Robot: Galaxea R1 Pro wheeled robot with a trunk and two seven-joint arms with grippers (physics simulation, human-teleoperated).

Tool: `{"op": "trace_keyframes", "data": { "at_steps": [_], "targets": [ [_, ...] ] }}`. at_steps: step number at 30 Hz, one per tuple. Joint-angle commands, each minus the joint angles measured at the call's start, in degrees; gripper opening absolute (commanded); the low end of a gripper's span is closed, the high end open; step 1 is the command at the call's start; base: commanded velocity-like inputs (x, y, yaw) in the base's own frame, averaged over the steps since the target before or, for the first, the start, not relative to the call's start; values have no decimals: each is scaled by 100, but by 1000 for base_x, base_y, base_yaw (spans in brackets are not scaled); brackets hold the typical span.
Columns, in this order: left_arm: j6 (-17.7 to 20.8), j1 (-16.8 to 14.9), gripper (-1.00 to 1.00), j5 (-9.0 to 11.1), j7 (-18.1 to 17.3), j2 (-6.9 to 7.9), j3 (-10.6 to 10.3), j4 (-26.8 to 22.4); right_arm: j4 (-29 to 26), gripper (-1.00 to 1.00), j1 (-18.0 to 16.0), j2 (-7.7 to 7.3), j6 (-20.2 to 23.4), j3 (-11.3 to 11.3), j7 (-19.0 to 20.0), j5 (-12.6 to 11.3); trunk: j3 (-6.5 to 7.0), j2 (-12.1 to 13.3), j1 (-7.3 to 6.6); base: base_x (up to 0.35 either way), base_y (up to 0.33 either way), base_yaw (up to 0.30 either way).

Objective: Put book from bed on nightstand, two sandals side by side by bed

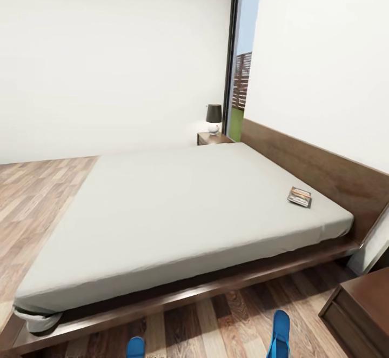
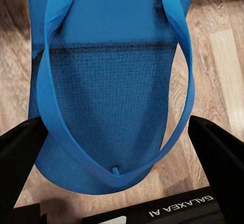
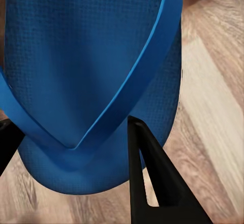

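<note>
Each gripper clamped one sandal, left (image 2: 109, 107) and right (image 3: 91, 82), well apart, long axes toward the bed (image 1: 178, 206); book (image 1: 299, 197) lay rightward.

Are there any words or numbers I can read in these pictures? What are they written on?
"GALAXEA AI": white letters, upside down, on the black base of the robot, in the left wrist view.
The book on the bed: its cover has an orange band and some marks, but they are too small and blurred to read.
Nothing to read on the sandals, the lamp or the walls.
</note>
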Motion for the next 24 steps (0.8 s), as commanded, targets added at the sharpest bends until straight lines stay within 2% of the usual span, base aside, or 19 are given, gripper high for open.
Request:
{"op": "trace_keyframes", "data": {
  "at_steps": [1,13,21,24],
  "targets": [
    [-21,-7,-100,50,-17,1,-47,9,25,-100,-10,-2,-28,-15,35,-20,-5,-3,-1,0,0,100],
    [-21,-6,-100,50,-17,-3,-50,9,25,-100,-10,-2,-27,-16,35,-20,-5,-3,-1,0,-123,12],
    [-20,-7,-100,50,-23,1,-46,9,25,-100,-11,-2,-29,-15,35,-20,-5,-3,-1,0,-13,1],
    [-21,-6,-100,50,-25,1,-46,9,25,-100,-12,-2,-26,-17,33,-20,-5,-3,-1,0,0,158]
  ]
}}
